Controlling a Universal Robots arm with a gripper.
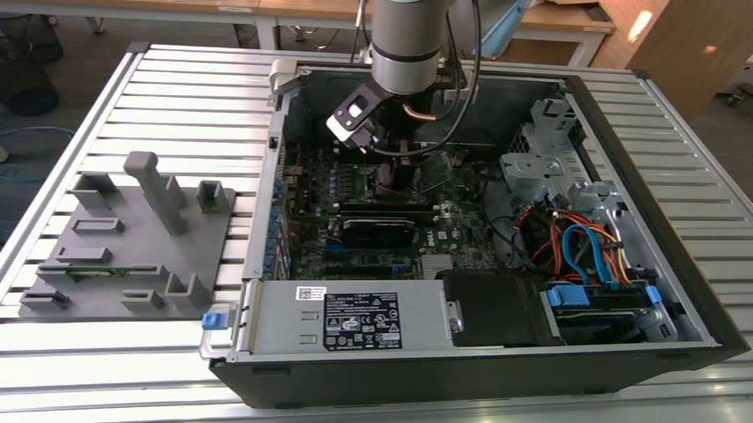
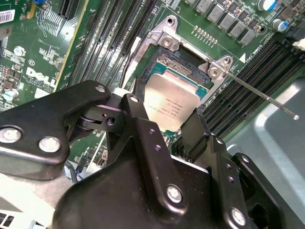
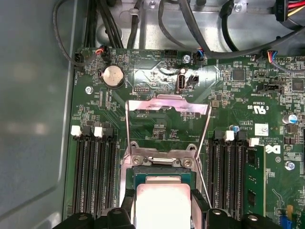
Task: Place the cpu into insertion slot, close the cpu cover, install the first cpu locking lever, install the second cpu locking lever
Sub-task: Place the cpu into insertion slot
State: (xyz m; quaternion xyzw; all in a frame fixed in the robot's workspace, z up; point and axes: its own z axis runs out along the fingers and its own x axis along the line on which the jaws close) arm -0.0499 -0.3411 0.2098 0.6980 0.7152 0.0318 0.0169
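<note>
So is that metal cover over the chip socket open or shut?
Open. In the first wrist view the cover stands swung back on its hinge, board showing through its window, leaving the cpu bare.

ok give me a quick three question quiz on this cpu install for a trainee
1. True or false: the cpu cover is shut over the insertion slot.
2. What sits between the jaws of the gripper? a) a screwdriver b) the cpu c) a fan
3. Fill in: in the first wrist view, memory slots run along ___ sides of the insertion slot.
Key: 1 false, it stands open. 2 b. 3 both.
</note>
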